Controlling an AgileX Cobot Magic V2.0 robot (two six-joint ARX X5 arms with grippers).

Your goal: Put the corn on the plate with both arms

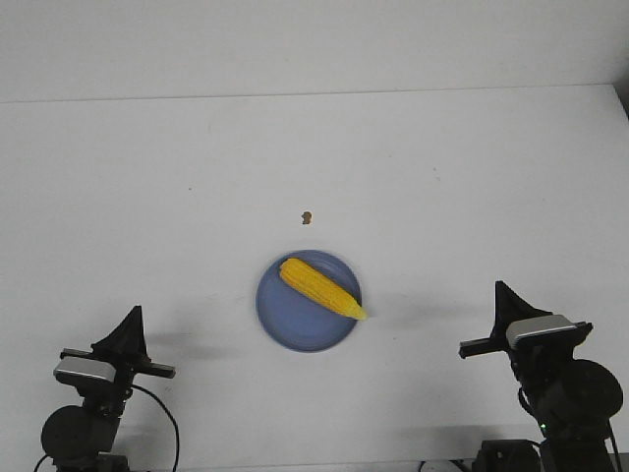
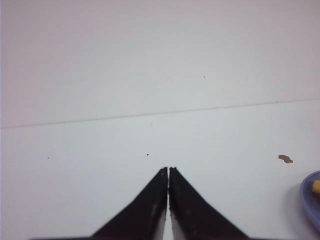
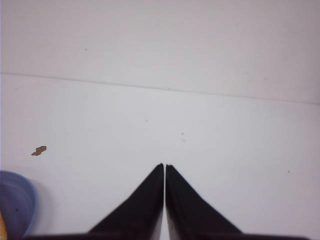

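The yellow corn [image 1: 320, 287] lies diagonally across the periwinkle-blue plate [image 1: 285, 317] in the middle of the white table, its pointed end resting on the plate's right rim. My left gripper [image 1: 131, 312] is shut and empty at the near left, well apart from the plate. At the near right, my right gripper [image 1: 500, 287] is also shut and holds nothing. The left wrist view catches the plate's edge [image 2: 309, 200] with a sliver of corn [image 2: 316, 186], beyond the left gripper [image 2: 169, 168]. The right wrist view shows the plate's rim [image 3: 20, 200] beside the right gripper [image 3: 164, 165].
A tiny brown speck [image 1: 307, 217] sits on the table just beyond the plate; it shows as the speck [image 2: 285, 159] in the left wrist view and the speck [image 3: 39, 150] in the right one. The table's far edge [image 1: 314, 93] meets a white wall.
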